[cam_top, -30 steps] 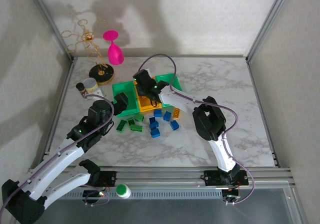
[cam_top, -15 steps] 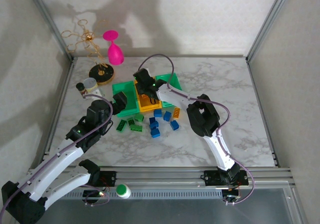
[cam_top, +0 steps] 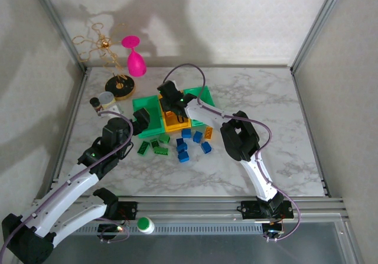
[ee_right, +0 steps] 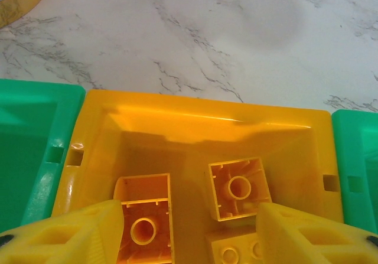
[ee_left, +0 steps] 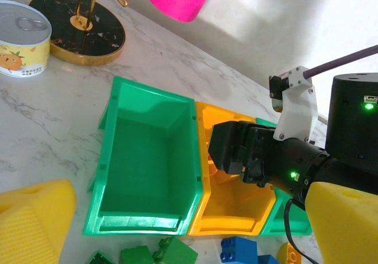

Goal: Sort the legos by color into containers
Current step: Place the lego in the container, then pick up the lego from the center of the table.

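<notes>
The right gripper point(ee_right: 190, 231) hangs over the yellow-orange bin point(ee_right: 195, 107). Its 2 yellow fingers point(ee_right: 71, 234) stand apart, with nothing between them. Below it, 3 yellow bricks point(ee_right: 239, 188) lie on the bin's floor. 2 of them lie hollow side up, and the third lies studs up at the bottom edge of the right wrist view.

This bin is the middle one in a row of 3 on the marble counter point(cam_top: 266, 104). The left green bin point(ee_left: 112, 157) touches one side of it and the right green bin point(cam_top: 202, 93) stands against the other.

The left gripper point(ee_left: 189, 217) is spread as wide as it goes and holds nothing. It hovers at the left side of the left green bin and points toward the row.

The loose bricks lie on the counter just in front of the bins. A few green bricks point(cam_top: 152, 147) lie before the left green bin. A cluster of blue bricks point(cam_top: 188, 144) lies before the yellow-orange bin. 1 orange brick point(cam_top: 208, 134) lies at the right edge of the blue cluster.

At the far left of the counter, behind the bins, there is a small can point(ee_left: 20, 39). Beside it is the black round base point(ee_left: 77, 33) of a gold wire stand. A pink glass point(cam_top: 134, 60) shows near the back wall.
</notes>
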### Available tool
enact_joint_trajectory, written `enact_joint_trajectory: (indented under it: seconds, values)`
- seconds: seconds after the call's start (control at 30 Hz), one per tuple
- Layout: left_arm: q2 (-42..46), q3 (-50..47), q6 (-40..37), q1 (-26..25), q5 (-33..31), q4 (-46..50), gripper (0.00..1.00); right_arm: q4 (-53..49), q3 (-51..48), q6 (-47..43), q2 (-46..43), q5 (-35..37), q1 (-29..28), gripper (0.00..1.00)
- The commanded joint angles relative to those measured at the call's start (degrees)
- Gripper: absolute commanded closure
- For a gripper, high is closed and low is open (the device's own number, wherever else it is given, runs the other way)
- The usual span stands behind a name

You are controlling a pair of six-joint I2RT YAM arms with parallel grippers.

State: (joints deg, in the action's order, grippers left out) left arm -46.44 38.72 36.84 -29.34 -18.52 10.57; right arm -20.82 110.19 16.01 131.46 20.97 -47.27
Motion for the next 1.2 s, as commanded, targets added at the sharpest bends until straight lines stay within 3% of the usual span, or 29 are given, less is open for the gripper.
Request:
enact_joint_trajectory:
  seconds: [0.0,0.3,0.57,0.83,1.17]
  values:
    - [0.82,-0.05,-0.23,0.60,1.42,0.25,0.00,-1.24,1.38,-0.22,-4.52,-0.05,0.28,0.38]
    - [1.35,1.09,-0.01,0.60,4.04,0.55,0.00,-0.79,-6.79,3.02,-16.19,-1.72,1.55,0.36]
    - [2.20,0.12,0.46,-0.75,9.59,-0.57,0.01,-2.30,-26.06,11.58,-31.99,0.02,2.57,0.33]
    - [1.40,-2.81,2.49,-7.38,8.18,-3.11,0.01,-2.82,-44.32,21.22,-43.28,0.91,2.57,0.32]
    - [-3.11,-3.38,3.84,-16.10,4.23,-6.37,0.00,1.00,-54.21,24.59,-41.57,0.42,2.55,0.31]
